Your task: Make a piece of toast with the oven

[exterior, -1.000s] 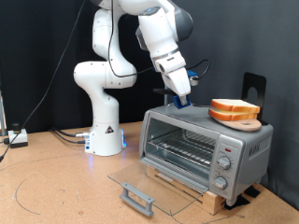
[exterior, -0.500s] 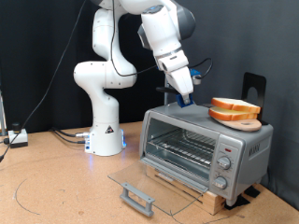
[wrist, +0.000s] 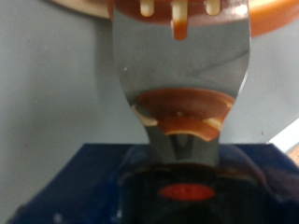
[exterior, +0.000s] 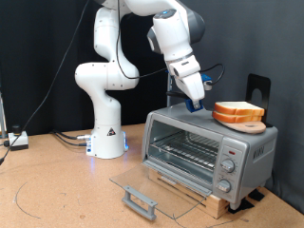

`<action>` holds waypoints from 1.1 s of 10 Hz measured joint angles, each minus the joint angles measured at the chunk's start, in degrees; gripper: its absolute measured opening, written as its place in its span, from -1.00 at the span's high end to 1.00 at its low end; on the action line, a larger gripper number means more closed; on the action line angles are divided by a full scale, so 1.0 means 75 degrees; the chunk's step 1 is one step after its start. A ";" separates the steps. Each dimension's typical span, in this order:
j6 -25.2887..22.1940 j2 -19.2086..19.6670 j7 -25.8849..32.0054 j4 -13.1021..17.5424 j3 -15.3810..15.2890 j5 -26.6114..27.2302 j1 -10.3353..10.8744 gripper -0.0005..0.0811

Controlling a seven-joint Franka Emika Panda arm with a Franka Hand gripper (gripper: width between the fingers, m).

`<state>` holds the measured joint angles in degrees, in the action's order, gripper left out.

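Note:
The oven (exterior: 204, 144) is a silver-grey toaster oven on a wooden base, with its glass door (exterior: 147, 188) folded down open and its wire rack empty. Two bread slices, the toast (exterior: 237, 111), lie stacked on a round wooden board (exterior: 249, 124) on the oven's roof. My gripper (exterior: 197, 104) hangs just above the roof, close to the stack on the exterior view's left, and holds a metal spatula. In the wrist view the spatula's shiny metal blade (wrist: 182, 84) fills the middle, and the orange-brown crust of the toast (wrist: 271, 14) lies just beyond its tip.
The oven's two knobs (exterior: 227, 167) are on its front panel at the exterior view's right. The door's grey bar handle (exterior: 139, 200) juts out low over the table. The robot's white base (exterior: 106, 138) stands left of the oven. A black stand (exterior: 258, 89) rises behind the toast.
My gripper has moved to the exterior view's right along the oven's roof, closer to the toast stack. The toast, board and oven door have not moved.

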<state>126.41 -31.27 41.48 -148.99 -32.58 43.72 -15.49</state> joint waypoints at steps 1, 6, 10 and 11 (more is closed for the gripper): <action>0.0055 0.0019 -0.0045 0.0024 -0.0073 0.0047 0.0000 0.02; 0.0305 0.0181 -0.0146 0.0111 -0.0305 0.0330 0.0000 0.02; 0.0570 0.0176 0.0175 0.0103 -0.0151 0.1104 0.0003 0.02; 0.0526 0.0159 0.0270 0.0103 -0.0042 0.1211 0.0004 0.02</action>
<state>130.36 -30.08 43.50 -148.22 -32.89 52.80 -15.47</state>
